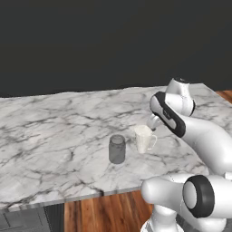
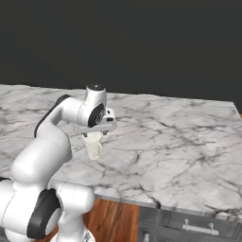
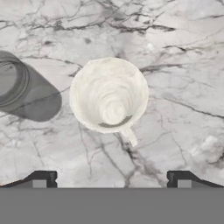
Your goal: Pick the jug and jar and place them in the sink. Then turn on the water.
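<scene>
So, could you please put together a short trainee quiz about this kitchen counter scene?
1. True or false: the small cream-white handled jug stands upright on the marble counter.
2. The claw is: A open, B shut on the jug.
3. What stands beside the jug?

Key: 1 true. 2 A, poised above the jug. 3 The dark grey translucent jar.

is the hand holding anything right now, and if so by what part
Nothing is held. The hand is open above the jug, its fingertips clear of the rim and handle. The jar stands untouched beside it.
</scene>
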{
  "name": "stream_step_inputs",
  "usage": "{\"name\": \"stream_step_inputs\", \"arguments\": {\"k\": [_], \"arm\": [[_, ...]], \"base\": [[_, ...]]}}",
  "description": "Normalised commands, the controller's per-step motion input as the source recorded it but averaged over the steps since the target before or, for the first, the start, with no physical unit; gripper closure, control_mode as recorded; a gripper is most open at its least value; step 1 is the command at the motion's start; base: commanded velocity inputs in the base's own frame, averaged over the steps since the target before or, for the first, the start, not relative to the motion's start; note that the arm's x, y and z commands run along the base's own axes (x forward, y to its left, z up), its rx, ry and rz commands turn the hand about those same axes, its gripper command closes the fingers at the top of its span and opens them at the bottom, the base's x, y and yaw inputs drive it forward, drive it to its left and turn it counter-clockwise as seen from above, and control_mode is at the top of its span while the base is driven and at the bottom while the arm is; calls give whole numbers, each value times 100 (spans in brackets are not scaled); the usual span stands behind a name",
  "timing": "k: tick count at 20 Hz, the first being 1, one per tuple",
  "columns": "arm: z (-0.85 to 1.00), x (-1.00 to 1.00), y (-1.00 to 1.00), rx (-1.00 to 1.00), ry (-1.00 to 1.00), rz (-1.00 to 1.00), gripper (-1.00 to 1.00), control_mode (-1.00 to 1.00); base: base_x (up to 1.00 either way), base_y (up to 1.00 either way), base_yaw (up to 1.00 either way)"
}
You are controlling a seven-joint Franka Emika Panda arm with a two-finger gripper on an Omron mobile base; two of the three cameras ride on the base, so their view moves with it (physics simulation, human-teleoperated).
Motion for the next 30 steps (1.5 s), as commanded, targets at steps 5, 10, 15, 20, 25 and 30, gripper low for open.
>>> {"name": "stream_step_inputs", "arguments": {"k": [5,10,15,20,25,30], "arm": [[-11,24,-1,0,0,4,-100,-100],[-7,18,-8,1,1,6,-100,-100],[-8,18,-10,1,1,7,-100,-100],[-12,20,-5,0,1,6,-100,-100],[-14,10,-1,0,2,5,-100,-100],[-18,0,0,0,6,1,-100,-100]], "base": [[0,0,0],[0,0,0],[0,0,0],[0,0,0],[0,0,0],[0,0,0]]}}
